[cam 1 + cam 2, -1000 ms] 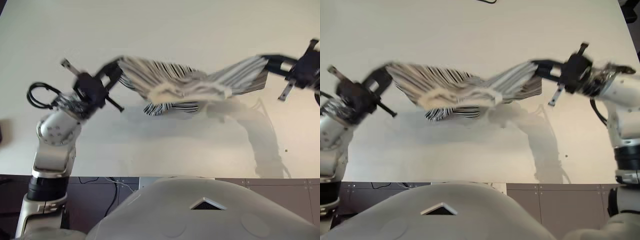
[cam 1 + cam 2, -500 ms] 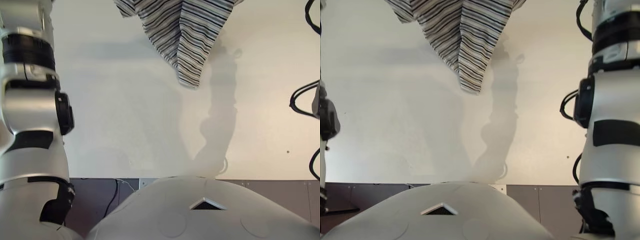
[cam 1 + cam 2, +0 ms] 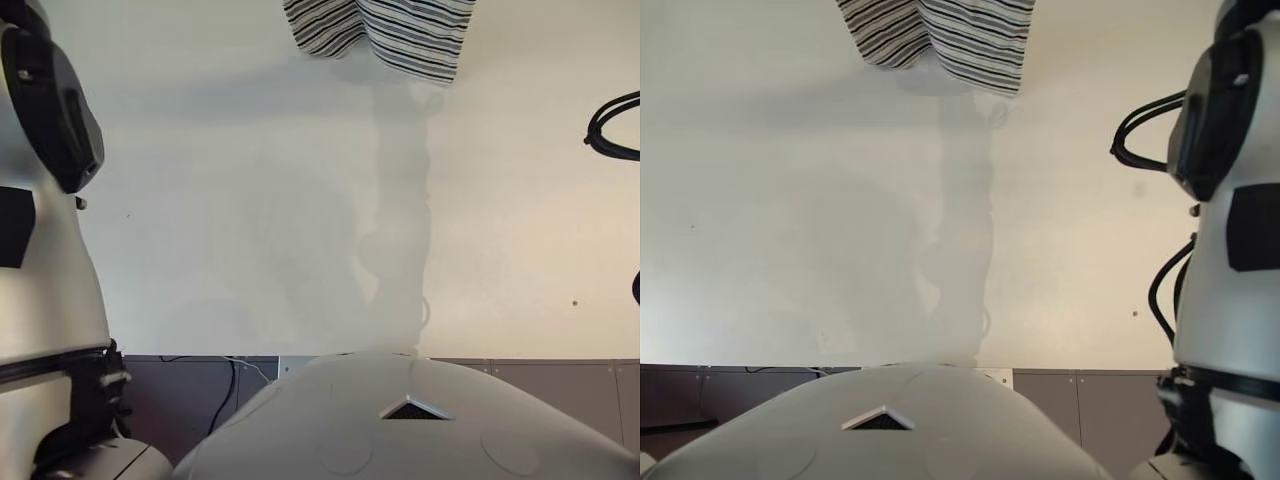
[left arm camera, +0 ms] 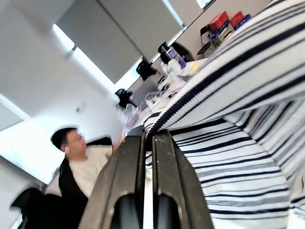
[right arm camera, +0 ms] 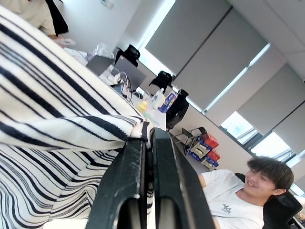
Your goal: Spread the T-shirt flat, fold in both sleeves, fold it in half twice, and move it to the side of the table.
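Over the far part of the white table (image 3: 250, 200) we see the striped T-shirt (image 3: 400, 30) hanging in loose folds, with dark and pale bands running across the cloth. Its upper part runs out past the top of the head views, and its lowest corner dips toward the table on the table's right-hand side. We cannot tell whether that corner touches the table top.

High above the table, the left gripper (image 4: 147, 136) has its two dark fingers pressed together with almost no gap. A hemmed edge of the T-shirt is pinched between their tips, and the fabric falls away from there in a wide striped sheet. The right gripper (image 5: 147, 132) is closed in the same way, and its tips clamp a small bunched fold of the T-shirt's edge. From that fold the cloth stretches out taut and then drops below it.

At the table's right side, black cables (image 3: 1140, 130) loop out from the raised right arm.
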